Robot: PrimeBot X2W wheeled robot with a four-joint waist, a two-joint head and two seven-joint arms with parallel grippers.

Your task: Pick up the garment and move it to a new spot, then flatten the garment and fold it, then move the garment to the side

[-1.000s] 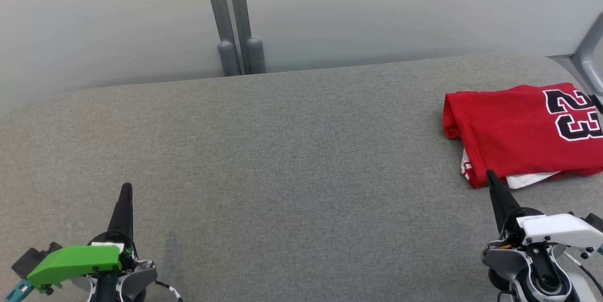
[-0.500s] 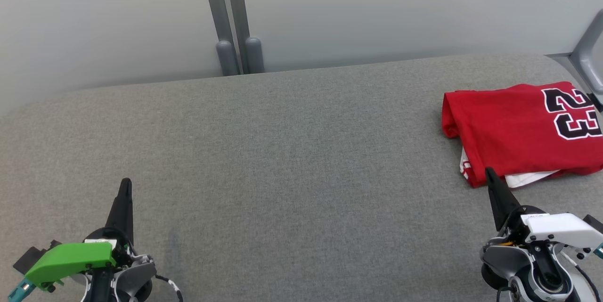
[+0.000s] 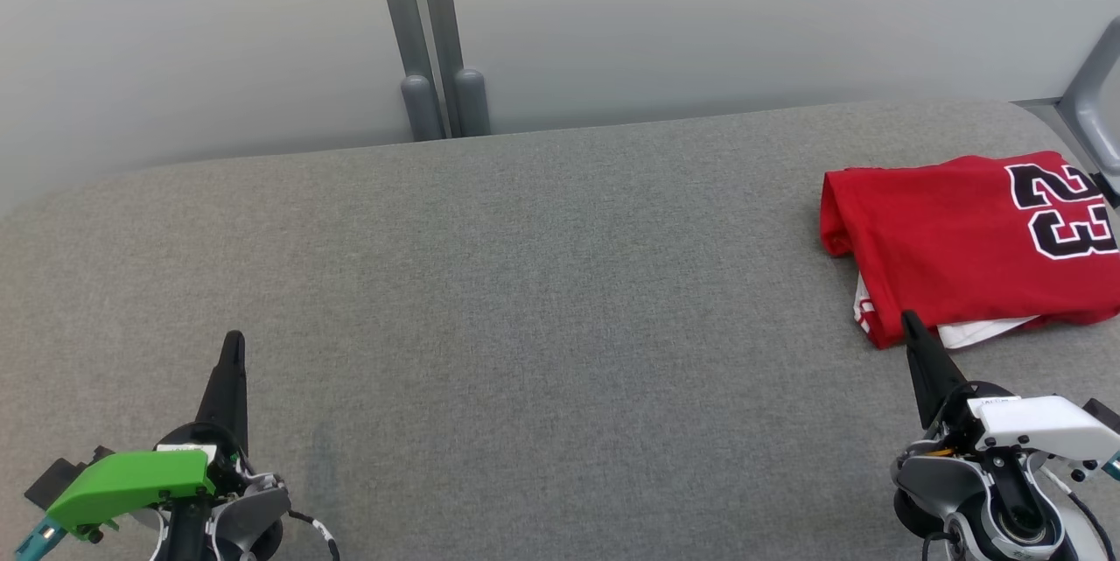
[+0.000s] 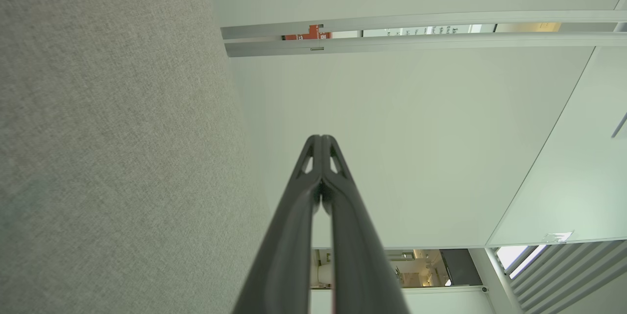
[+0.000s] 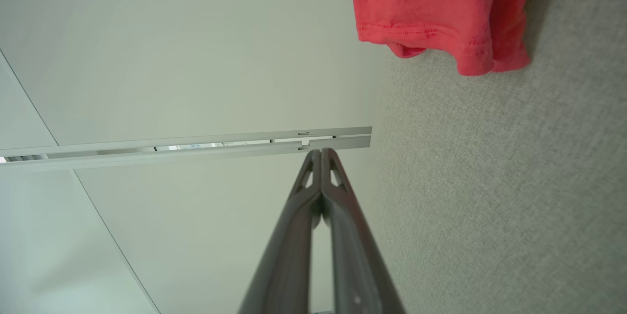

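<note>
The garment [image 3: 962,237] is a red jersey with a black and white "23", folded flat at the far right of the grey table [image 3: 542,281], with a white layer peeking out at its near edge. Its red hem [image 5: 441,15] hangs at the top of the right wrist view. My right gripper [image 3: 908,321] is shut and empty, its tip just short of the garment's near left corner. At the lower left, my left gripper [image 3: 234,342] is shut and empty too, far from the garment. Both pairs of fingers [image 4: 321,142] [image 5: 321,155] press together at the tips.
Behind the table stands a pale partition wall with a grey double post [image 3: 433,36] at its middle. A grey metal frame piece [image 3: 1094,106] rises at the far right beside the garment. The table's far edge curves down at the left.
The camera has shifted slightly, so the whole picture sits a little differently than a second ago. Garment and both grippers stay where they were.
</note>
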